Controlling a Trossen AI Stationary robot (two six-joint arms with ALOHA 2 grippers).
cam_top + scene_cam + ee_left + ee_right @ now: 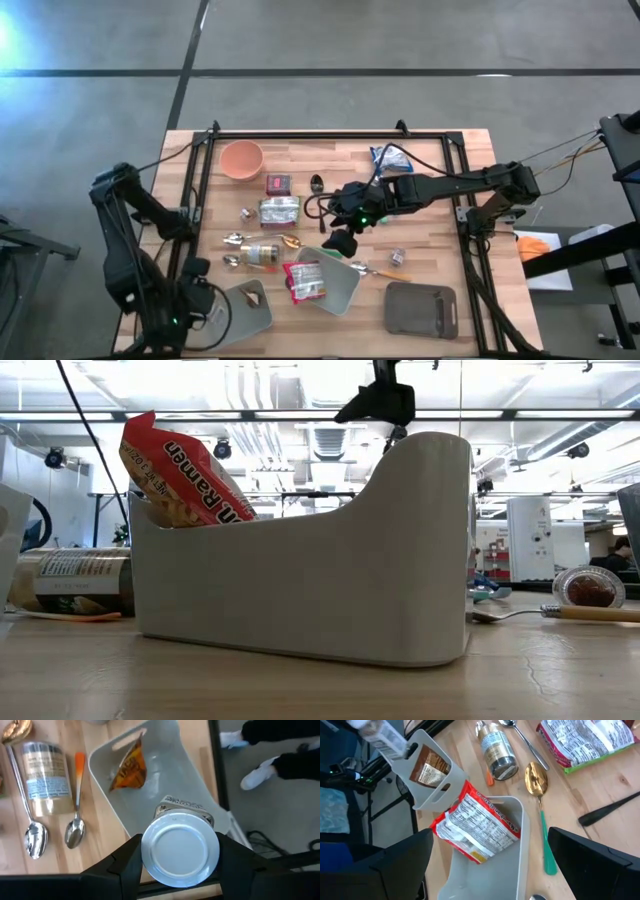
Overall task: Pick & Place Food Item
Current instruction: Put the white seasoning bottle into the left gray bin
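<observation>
My left gripper [180,862] is shut on a tin can with a silver lid [180,851]. It holds the can over the near corner of a grey bin [165,780], and an orange-brown packet [130,767] lies in that bin. The right wrist view shows the same can [382,737] raised beside the bin [427,775]. My right gripper [490,850] hangs open above a second grey bin [335,285], touching nothing. A red ramen packet [475,827] leans inside it and sticks out over the bin's rim in the low view [175,470]. My left gripper pinches the can between its two fingers [127,865], on opposite sides of the round wall [212,820] near the lid end. The fingers come steeply from above. The can is lifted clear, lid toward the wrist and the other end pointing down at the bin.
A glass jar [42,777] lies on its side beside two spoons [35,835] [75,827]. Farther off are a pink bowl [241,158], a foil packet [280,210], a small red box [278,183] and a dark tray [420,308]. Black frame rails run along the table's edges.
</observation>
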